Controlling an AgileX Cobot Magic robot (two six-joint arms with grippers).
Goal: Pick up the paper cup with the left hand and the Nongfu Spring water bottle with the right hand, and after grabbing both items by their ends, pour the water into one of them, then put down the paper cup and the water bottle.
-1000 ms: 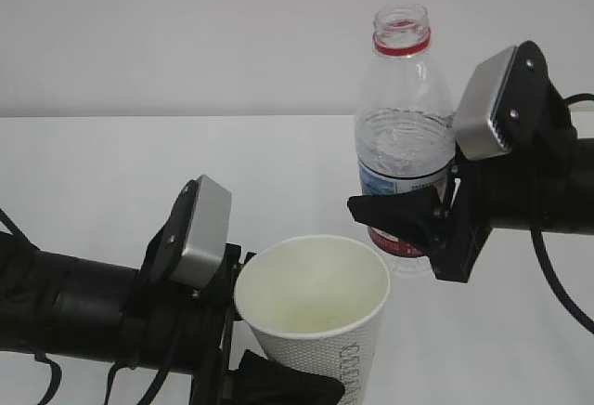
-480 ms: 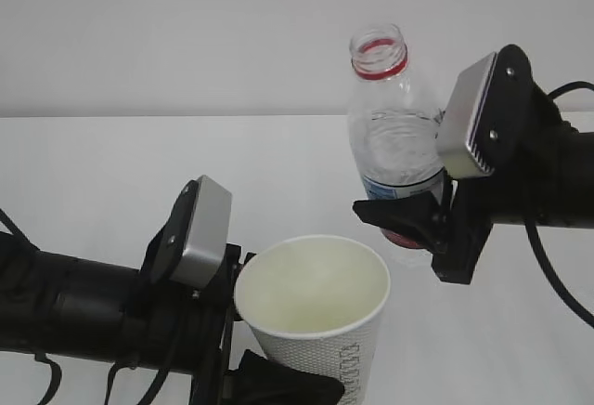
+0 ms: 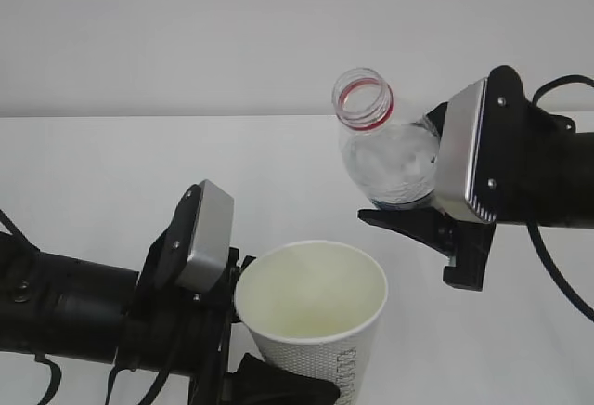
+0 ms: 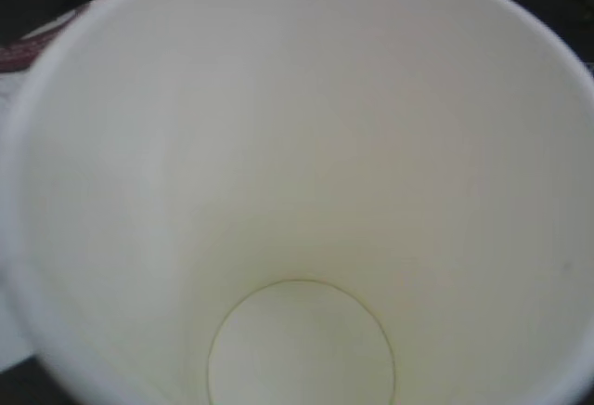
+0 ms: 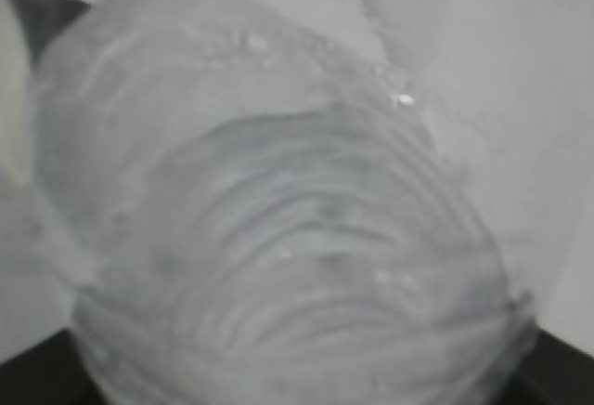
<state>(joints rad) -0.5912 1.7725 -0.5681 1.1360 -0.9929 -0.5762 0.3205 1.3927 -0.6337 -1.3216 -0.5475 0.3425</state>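
The white paper cup stands upright at the bottom centre, held low on its wall by my left gripper, which is shut on it. Its cream inside fills the left wrist view and its bottom looks dry. My right gripper is shut on the lower body of the Nongfu Spring water bottle. The bottle leans left, and its open, red-ringed mouth hangs above and slightly right of the cup. Water lies inside the bottle. The ribbed bottle fills the right wrist view and hides most of the fingers.
A white table runs back to a plain white wall. A black cable loops down from the right arm. Both black arms reach in from the sides, the right one higher.
My right gripper has tipped the bottle leftwards, and its mouth has swung left and down towards the cup. The left arm and the cup have stayed put.
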